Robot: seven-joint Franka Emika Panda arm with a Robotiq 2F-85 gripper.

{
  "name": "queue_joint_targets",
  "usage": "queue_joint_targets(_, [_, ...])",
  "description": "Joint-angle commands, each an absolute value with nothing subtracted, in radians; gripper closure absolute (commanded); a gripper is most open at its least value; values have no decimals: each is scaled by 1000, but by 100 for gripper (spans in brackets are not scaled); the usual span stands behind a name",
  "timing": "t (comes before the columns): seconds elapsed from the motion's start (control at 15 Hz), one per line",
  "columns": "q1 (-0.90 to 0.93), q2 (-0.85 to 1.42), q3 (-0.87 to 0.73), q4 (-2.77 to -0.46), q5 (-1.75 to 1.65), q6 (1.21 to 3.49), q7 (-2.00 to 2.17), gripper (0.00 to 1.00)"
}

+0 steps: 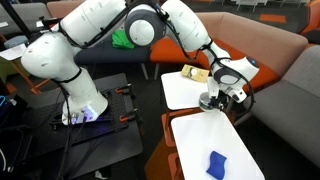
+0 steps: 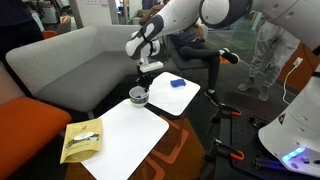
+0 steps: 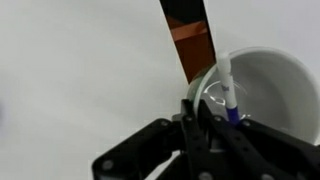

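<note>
Pinching the rim of the cup (image 3: 285,75), hand (image 3: 207,112) closed.

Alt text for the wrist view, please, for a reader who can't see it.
The robot's black fingers, closed, reach from the bottom edge to the rim of a round white cup, where a white marker with a purple band stands tilted; they grip the rim. Behind, an orange-brown gap splits the white tabletop.

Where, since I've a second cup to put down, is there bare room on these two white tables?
One table is bare between the tan packet and the white cup. The other table is free all round the blue cloth. Crowded: the cup's edge, where the gripper holds it.
</note>
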State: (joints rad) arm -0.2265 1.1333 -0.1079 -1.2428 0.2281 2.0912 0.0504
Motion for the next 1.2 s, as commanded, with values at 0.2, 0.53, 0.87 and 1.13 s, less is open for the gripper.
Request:
queue_joint_targets(0.2, [-312, 933, -52, -1636, 393, 2365, -2, 98])
queue_joint_targets(0.53, [-312, 793, -57, -1883, 418, 2541, -6, 98])
queue_joint_targets(0.87, [-324, 698, -76, -2036, 419, 2596, 18, 98])
queue_joint_targets(1.13, [-382, 678, -60, -2097, 470, 2583, -2, 98])
